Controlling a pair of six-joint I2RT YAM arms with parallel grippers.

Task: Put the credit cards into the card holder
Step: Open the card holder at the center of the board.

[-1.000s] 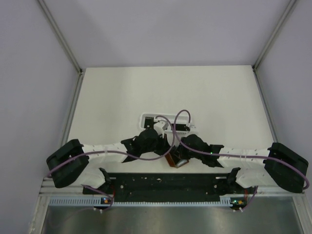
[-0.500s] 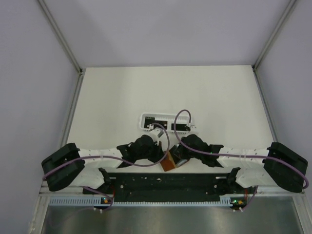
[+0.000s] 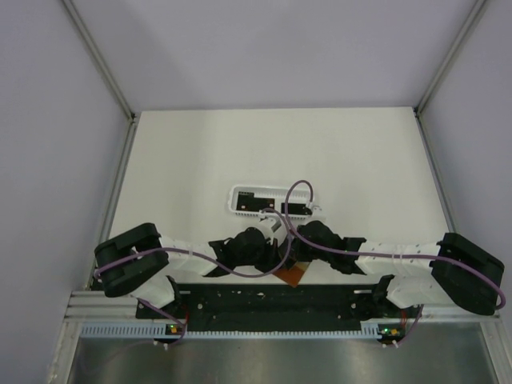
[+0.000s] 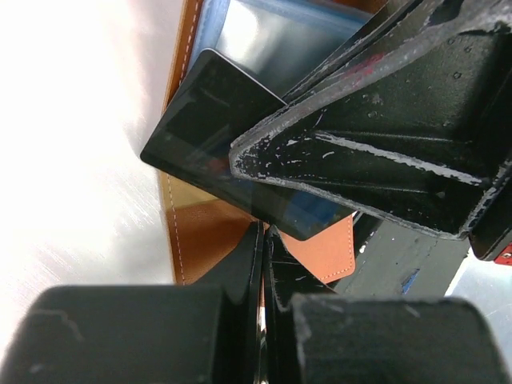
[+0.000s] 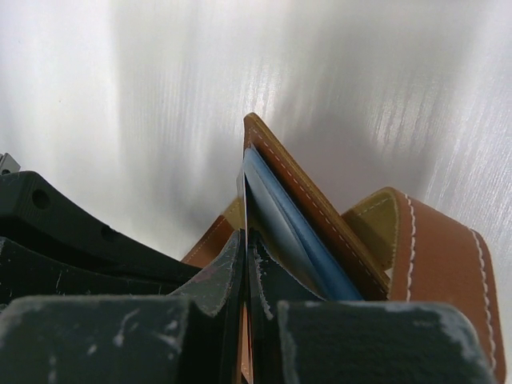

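Left gripper (image 4: 262, 248) pinched tight on the leather edge of the wallet (image 4: 210, 240). My right gripper (image 5: 245, 258) clamps a black card (image 4: 210, 132), edge-on against the wallet's blue pockets.

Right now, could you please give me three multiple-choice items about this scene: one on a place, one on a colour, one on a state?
1. Where is the holder?
A. inside the white basket
B. by the near edge of the table
C. at the far right corner

2. What colour is the pocket inside the holder?
A. blue
B. red
C. green

3. In what state is the right claw?
A. wide open
B. shut on nothing
C. shut on a card

Key:
1 B: the brown leather shows at the near edge, outside the basket.
2 A: the right wrist view shows a blue layer against the brown wall.
3 C: it pinches the black card, with no gap showing.
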